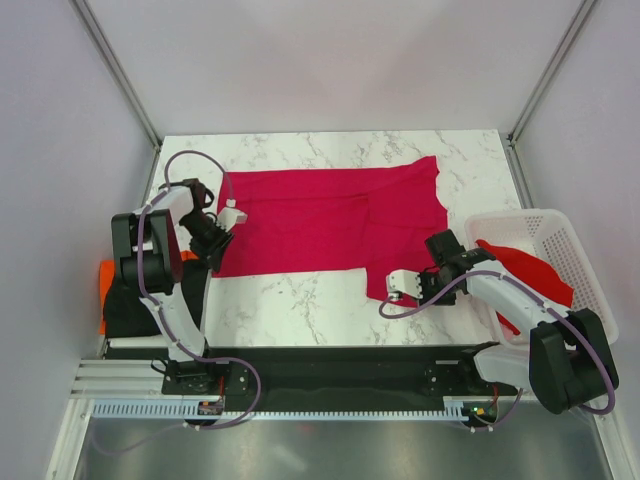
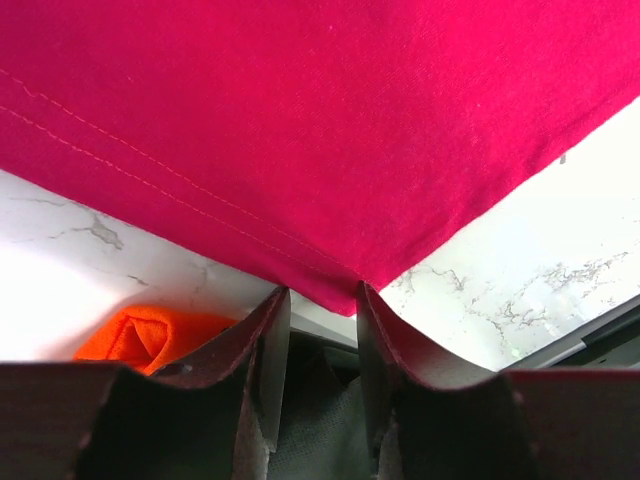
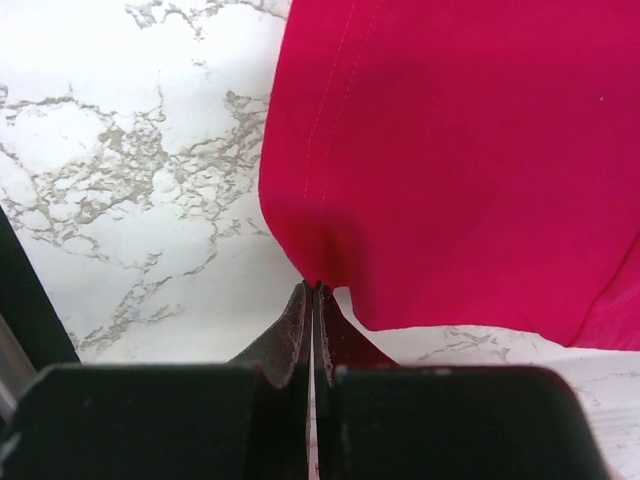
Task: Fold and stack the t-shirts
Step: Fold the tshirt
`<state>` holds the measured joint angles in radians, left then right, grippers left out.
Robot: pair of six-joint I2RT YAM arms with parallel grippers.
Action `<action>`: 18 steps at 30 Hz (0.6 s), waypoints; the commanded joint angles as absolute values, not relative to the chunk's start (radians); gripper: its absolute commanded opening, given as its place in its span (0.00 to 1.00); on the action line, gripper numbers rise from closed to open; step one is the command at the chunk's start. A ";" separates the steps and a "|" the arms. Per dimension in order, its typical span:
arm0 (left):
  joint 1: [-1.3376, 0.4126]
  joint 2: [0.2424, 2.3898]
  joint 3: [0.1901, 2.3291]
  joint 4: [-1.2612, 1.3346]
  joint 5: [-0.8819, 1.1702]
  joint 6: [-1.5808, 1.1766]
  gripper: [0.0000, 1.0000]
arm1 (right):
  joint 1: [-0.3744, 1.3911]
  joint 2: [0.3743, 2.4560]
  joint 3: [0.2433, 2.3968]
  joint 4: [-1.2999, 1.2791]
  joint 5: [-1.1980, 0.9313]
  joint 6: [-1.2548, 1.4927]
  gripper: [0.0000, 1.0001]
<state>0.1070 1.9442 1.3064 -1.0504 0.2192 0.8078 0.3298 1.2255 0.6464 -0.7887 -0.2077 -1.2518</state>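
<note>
Lying mid-frame on the white marble table (image 1: 300,310), the crimson-pink cloth t-shirt (image 1: 320,220) runs lengthwise left to right. The right gripper (image 3: 316,287) pinches its lower-right corner; the left gripper (image 2: 322,292) stands narrowly parted around its left corner.

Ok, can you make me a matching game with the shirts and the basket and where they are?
Things:
1 pink shirt
2 red shirt
3 orange shirt
4 basket

Places:
A inside the basket
B white, at the table's right edge
C spread on the table
D left of the left arm

Pairs: 1-C, 2-A, 3-D, 4-B
</note>
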 commanded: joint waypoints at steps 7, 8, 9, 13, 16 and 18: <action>0.100 1.944 1.261 -1.100 0.204 0.805 0.43 | 0.328 1.239 0.657 -0.704 -0.209 -1.122 0.00; 0.098 1.941 1.255 -1.103 0.204 0.805 0.45 | 0.330 1.238 0.657 -0.703 -0.210 -1.111 0.00; 0.094 1.936 1.255 -1.107 0.206 0.807 0.46 | 0.328 1.238 0.655 -0.696 -0.210 -1.103 0.00; 0.071 1.922 1.229 -1.106 0.178 0.810 0.49 | 0.330 1.229 0.649 -0.692 -0.209 -1.092 0.00; 0.060 1.933 1.209 -1.085 0.150 0.804 0.48 | 0.327 1.226 0.646 -0.686 -0.206 -1.092 0.00; 0.049 1.936 1.192 -1.071 0.135 0.801 0.45 | 0.328 1.221 0.646 -0.686 -0.203 -1.092 0.00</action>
<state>0.0631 1.9099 1.2594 -1.0309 0.1650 0.8066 0.3298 1.2346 0.6456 -0.7078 -0.2035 -1.1107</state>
